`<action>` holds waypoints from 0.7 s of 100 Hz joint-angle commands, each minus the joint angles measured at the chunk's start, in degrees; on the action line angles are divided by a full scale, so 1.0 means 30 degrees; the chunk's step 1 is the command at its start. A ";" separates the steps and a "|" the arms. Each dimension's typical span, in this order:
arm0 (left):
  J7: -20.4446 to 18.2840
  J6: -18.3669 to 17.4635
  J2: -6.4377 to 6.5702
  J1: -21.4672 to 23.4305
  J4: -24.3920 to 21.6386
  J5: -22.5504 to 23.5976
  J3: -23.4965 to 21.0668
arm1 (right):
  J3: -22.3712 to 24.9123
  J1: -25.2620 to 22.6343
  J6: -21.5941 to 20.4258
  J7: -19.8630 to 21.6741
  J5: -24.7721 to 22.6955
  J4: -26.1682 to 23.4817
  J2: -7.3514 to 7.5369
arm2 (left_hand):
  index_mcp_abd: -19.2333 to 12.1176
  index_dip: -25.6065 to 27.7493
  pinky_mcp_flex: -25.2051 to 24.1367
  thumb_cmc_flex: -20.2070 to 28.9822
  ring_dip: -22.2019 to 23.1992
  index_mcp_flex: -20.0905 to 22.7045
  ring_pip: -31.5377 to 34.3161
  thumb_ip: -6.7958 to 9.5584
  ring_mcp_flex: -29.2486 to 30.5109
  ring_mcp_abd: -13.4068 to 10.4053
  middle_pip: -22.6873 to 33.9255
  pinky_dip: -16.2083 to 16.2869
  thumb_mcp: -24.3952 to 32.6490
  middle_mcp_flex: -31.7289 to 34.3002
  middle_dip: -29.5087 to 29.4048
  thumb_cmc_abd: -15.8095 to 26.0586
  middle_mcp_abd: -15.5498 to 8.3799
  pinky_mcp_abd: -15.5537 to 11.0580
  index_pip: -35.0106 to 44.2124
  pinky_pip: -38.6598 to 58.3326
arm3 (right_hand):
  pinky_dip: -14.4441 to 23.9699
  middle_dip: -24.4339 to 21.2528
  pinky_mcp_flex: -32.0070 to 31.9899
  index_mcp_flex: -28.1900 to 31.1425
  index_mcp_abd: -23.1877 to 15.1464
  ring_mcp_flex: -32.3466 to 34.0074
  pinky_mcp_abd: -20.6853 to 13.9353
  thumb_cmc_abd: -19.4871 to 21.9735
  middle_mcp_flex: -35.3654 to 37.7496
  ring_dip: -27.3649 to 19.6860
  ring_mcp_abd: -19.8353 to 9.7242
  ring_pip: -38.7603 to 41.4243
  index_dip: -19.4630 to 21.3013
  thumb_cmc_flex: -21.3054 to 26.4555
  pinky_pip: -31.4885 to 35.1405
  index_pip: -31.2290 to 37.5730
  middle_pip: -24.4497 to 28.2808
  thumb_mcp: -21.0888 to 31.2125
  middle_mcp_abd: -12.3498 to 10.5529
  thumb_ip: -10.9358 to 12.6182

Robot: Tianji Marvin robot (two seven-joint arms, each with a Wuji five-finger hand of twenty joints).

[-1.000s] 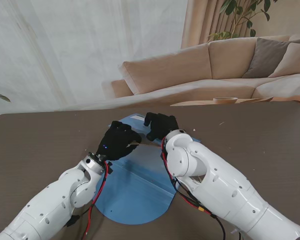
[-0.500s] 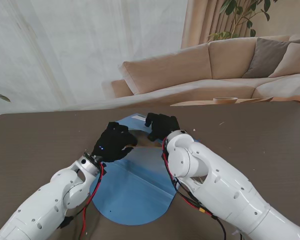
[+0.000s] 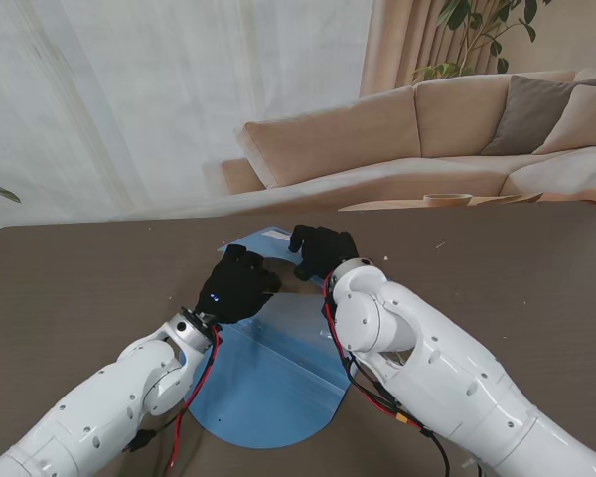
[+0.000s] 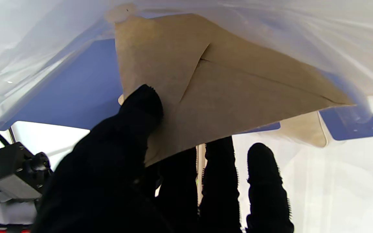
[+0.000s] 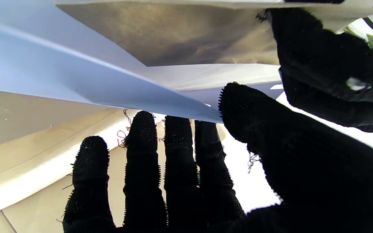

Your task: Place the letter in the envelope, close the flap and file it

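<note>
The brown envelope (image 4: 231, 94) is pinched at one corner between the thumb (image 4: 141, 106) and fingers of my left hand (image 3: 236, 288). It lies partly inside a blue file folder (image 3: 268, 378), under the folder's translucent cover (image 4: 319, 29). My right hand (image 3: 321, 248) is at the folder's far edge. Its thumb (image 5: 238, 106) and fingers (image 5: 176, 136) close on the lifted cover sheet (image 5: 76, 81), with the envelope (image 5: 173, 35) showing beneath. In the stand view the two hands hide most of the envelope. No letter is visible.
The folder lies open on the dark brown table (image 3: 497, 268), its round flap toward me. A beige sofa (image 3: 427, 129) and a low wooden table with a small bowl (image 3: 447, 200) stand beyond the table's far edge.
My left hand drifted a little left, then came back right and slightly farther in, still holding the envelope. The right hand stayed put on the cover.
</note>
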 commanded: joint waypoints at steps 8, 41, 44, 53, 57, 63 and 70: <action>0.0514 0.0721 -0.0698 -0.0370 0.0565 -0.0534 0.0575 | 0.0189 -0.0152 -0.0106 0.0467 0.0367 -0.0348 -0.0028 | -0.0228 -0.0069 -0.0370 0.0585 0.0443 0.0559 0.0569 -0.0011 0.0040 0.0166 0.0984 0.0126 0.1045 -0.0088 -0.0123 0.0019 0.0014 -0.0060 0.1423 0.0625 | 0.0350 0.3092 -0.0055 0.0131 0.0033 0.0358 0.0311 0.1283 0.3674 0.0330 0.0342 0.0394 0.0374 0.2815 0.0478 0.0379 0.5011 0.1505 -0.2796 0.0694; 0.0694 0.1950 -0.1193 -0.1044 0.1195 -0.1323 0.1894 | 0.0458 -0.0287 -0.0160 0.0813 0.0891 -0.0596 0.0034 | 0.0029 -0.0279 -0.0490 0.0594 0.0463 0.0401 0.0741 -0.0054 -0.0191 0.0277 0.1321 0.0090 0.1089 -0.0334 -0.0196 0.0022 0.0104 -0.0049 0.1642 0.0841 | 0.0378 0.3084 -0.0074 0.0157 0.0069 0.0330 0.0301 0.1268 0.3679 0.0375 0.0355 0.0435 0.0433 0.2850 0.0491 0.0368 0.5032 0.1495 -0.2747 0.0672; 0.0633 0.2031 -0.1217 -0.1113 0.1230 -0.1361 0.1990 | 0.0476 -0.0295 -0.0159 0.0830 0.0916 -0.0612 0.0038 | 0.0025 -0.0293 -0.0490 0.0592 0.0461 0.0404 0.0743 -0.0054 -0.0196 0.0260 0.1324 0.0088 0.1084 -0.0342 -0.0211 0.0022 0.0086 -0.0049 0.1647 0.0847 | 0.0379 0.3080 -0.0081 0.0159 0.0081 0.0332 0.0302 0.1268 0.3682 0.0378 0.0365 0.0439 0.0437 0.2868 0.0488 0.0367 0.5030 0.1510 -0.2754 0.0680; 0.0418 0.2226 -0.1320 -0.1301 0.1315 -0.1562 0.2256 | 0.0510 -0.0304 -0.0167 0.0892 0.0993 -0.0648 0.0049 | 0.0064 -0.0330 -0.0487 0.0606 0.0458 0.0416 0.0750 -0.0050 -0.0201 0.0282 0.1345 0.0086 0.1082 -0.0339 -0.0229 0.0017 0.0126 -0.0043 0.1651 0.0863 | 0.0384 0.3072 -0.0083 0.0188 0.0092 0.0333 0.0304 0.1257 0.3689 0.0388 0.0383 0.0447 0.0453 0.2879 0.0487 0.0374 0.5029 0.1511 -0.2734 0.0674; 0.0337 0.2329 -0.1361 -0.1395 0.1358 -0.1632 0.2386 | 0.0514 -0.0296 -0.0177 0.0916 0.1031 -0.0653 0.0051 | 0.0051 -0.0351 -0.0500 0.0608 0.0458 0.0425 0.0758 -0.0051 -0.0194 0.0282 0.1356 0.0087 0.1072 -0.0344 -0.0239 0.0000 0.0126 -0.0033 0.1650 0.0872 | 0.0389 0.3069 -0.0077 0.0184 0.0098 0.0326 0.0307 0.1250 0.3692 0.0391 0.0374 0.0448 0.0459 0.2879 0.0490 0.0369 0.5029 0.1512 -0.2725 0.0670; 0.0231 0.2443 -0.1416 -0.1496 0.1408 -0.1731 0.2542 | 0.0522 -0.0285 -0.0203 0.0948 0.1112 -0.0654 0.0049 | 0.0054 -0.0369 -0.0499 0.0590 0.0456 0.0422 0.0754 -0.0049 -0.0227 0.0269 0.1360 0.0090 0.1072 -0.0374 -0.0249 0.0035 0.0124 -0.0032 0.1647 0.0889 | 0.0394 0.3063 -0.0080 0.0196 0.0099 0.0338 0.0314 0.1245 0.3686 0.0397 0.0373 0.0454 0.0468 0.2886 0.0492 0.0370 0.5026 0.1515 -0.2717 0.0667; 0.0054 0.2541 -0.1444 -0.1518 0.1367 -0.1808 0.2627 | 0.0534 -0.0277 -0.0223 0.0972 0.1157 -0.0649 0.0051 | 0.0043 -0.0395 -0.0561 0.0522 0.0438 0.0270 0.0706 -0.0061 -0.0347 0.0223 0.1324 0.0081 0.1033 -0.0521 -0.0265 0.0070 0.0068 -0.0070 0.1580 0.0871 | 0.0398 0.3064 -0.0081 0.0193 0.0130 0.0335 0.0315 0.1244 0.3695 0.0400 0.0369 0.0453 0.0476 0.2893 0.0492 0.0365 0.5034 0.1519 -0.2720 0.0662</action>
